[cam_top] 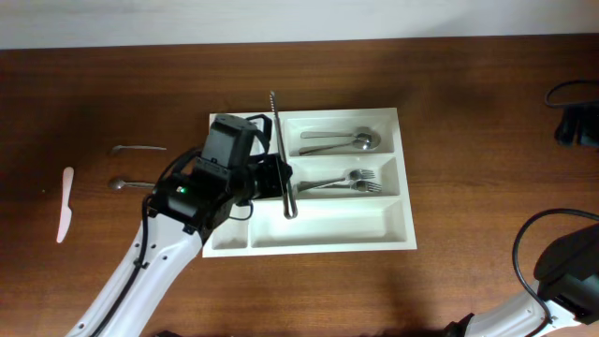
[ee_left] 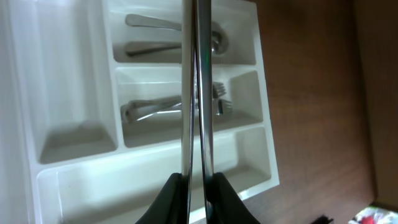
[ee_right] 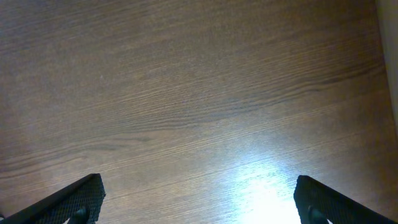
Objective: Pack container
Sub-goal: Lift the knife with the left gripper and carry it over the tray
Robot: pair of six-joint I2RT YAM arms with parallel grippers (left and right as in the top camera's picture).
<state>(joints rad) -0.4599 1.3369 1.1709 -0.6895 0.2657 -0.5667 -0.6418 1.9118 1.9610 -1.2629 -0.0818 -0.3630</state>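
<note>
While the left gripper [ee_left: 198, 186] is clamped on a steel utensil [ee_left: 198, 93] above the tray [cam_top: 398, 239], which sits mid-table [cam_top: 468, 94], the right gripper [ee_right: 199, 202] hangs with jaws wide apart over wood, near right. Spoons [cam_top: 342, 142] in far compartment, forks [cam_top: 354, 183] in the middle one. Colourful print [ee_left: 373, 218]: unreadable.

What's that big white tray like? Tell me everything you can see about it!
The container is a big white rectangular tray, plastic-looking, lying flat on the brown wooden table. Dividers split it into wide and narrow compartments. One wide compartment holds spoons, the next holds forks, and the third looks empty. The left gripper hangs over it, shut on slim metal tongs.
</note>
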